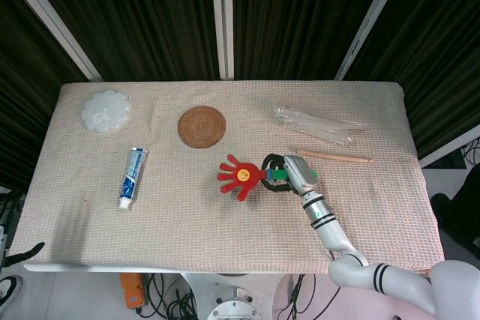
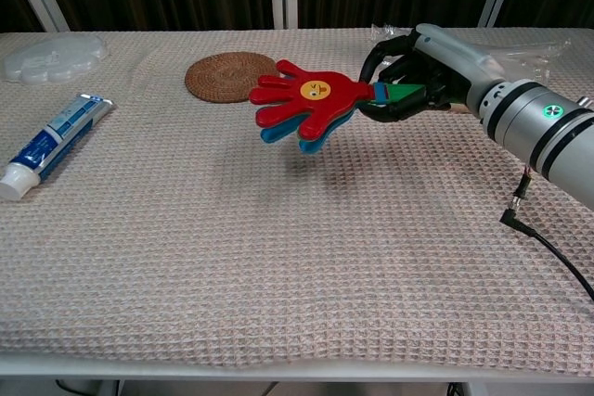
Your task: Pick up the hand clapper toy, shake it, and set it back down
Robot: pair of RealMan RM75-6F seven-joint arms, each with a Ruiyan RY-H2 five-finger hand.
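Note:
The hand clapper toy [image 1: 239,176] [image 2: 303,107] is a red plastic hand with a yellow smiley face, blue and green layers beneath and a green handle. It hangs level a little above the cloth near the table's middle, its fingers pointing left. My right hand [image 1: 290,173] [image 2: 413,76] grips the green handle from the right, fingers wrapped around it. My left hand shows only at the left edge of the head view.
A round woven coaster [image 1: 202,127] [image 2: 232,76] lies behind the toy. A toothpaste tube [image 1: 133,176] [image 2: 51,143] and a white flower-shaped dish [image 1: 105,111] are at the left. A clear plastic pack [image 1: 319,124] and a wooden stick [image 1: 334,157] lie at the back right. A black cable [image 2: 548,243] trails from the right arm.

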